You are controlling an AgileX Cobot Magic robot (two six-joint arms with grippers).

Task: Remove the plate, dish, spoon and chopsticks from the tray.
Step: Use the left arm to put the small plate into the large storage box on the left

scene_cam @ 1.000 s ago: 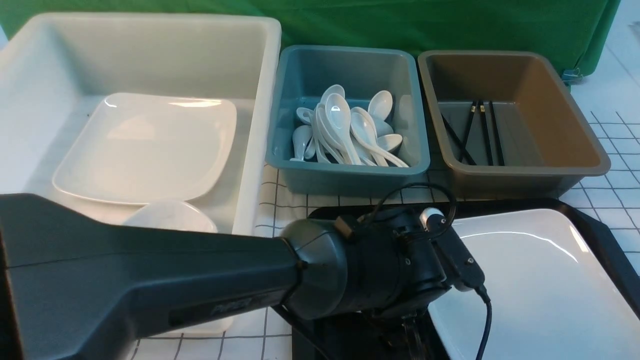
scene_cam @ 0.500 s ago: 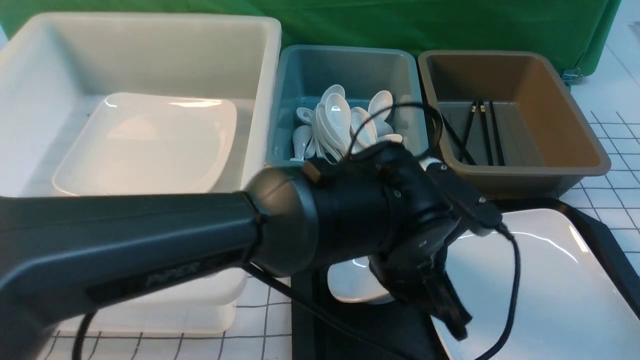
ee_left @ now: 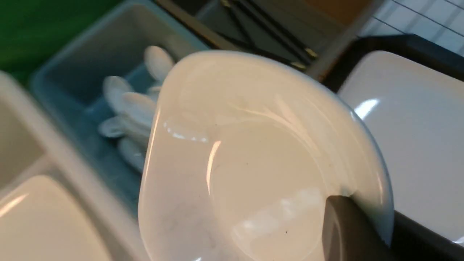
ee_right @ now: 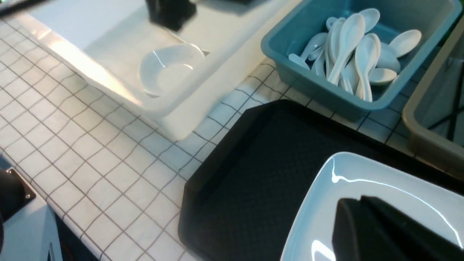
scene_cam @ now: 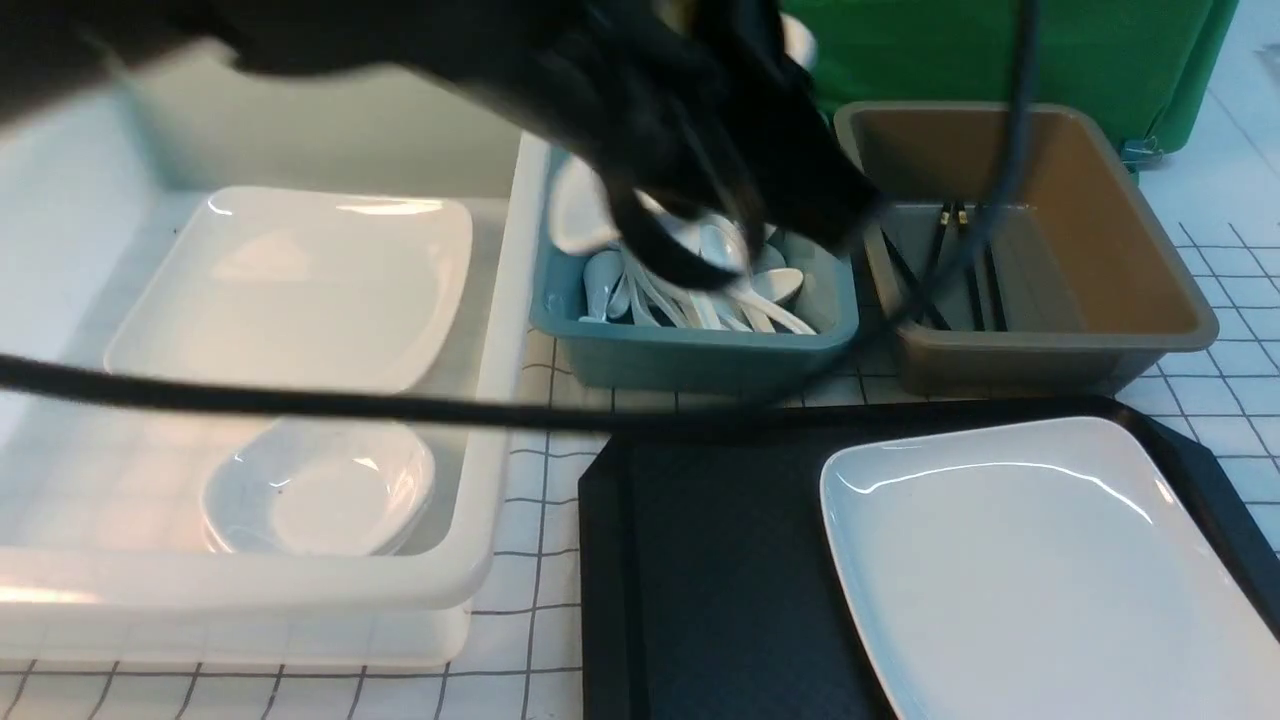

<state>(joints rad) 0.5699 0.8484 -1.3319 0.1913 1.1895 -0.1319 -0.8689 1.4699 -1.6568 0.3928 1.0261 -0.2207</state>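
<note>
The large white plate (scene_cam: 1040, 560) lies on the right half of the black tray (scene_cam: 720, 560). My left gripper (ee_left: 366, 217) is shut on the rim of a small white dish (ee_left: 246, 163) and holds it in the air above the blue bin. In the front view the arm is a dark blur and the dish (scene_cam: 580, 205) shows beside it. My right gripper (ee_right: 362, 217) hovers shut over the plate (ee_right: 362, 181). No spoon or chopsticks show on the tray.
A white tub (scene_cam: 500, 400) at the left holds the twin plate (scene_cam: 300, 290) and a small dish (scene_cam: 320, 490). The blue bin (scene_cam: 690, 355) holds several spoons (scene_cam: 745, 290). The brown bin (scene_cam: 1050, 345) holds black chopsticks (scene_cam: 962, 270). A cable hangs across the front view.
My left arm has risen from the tray with the small dish and swung up and back over the blue bin. The tray's left half now shows bare.
</note>
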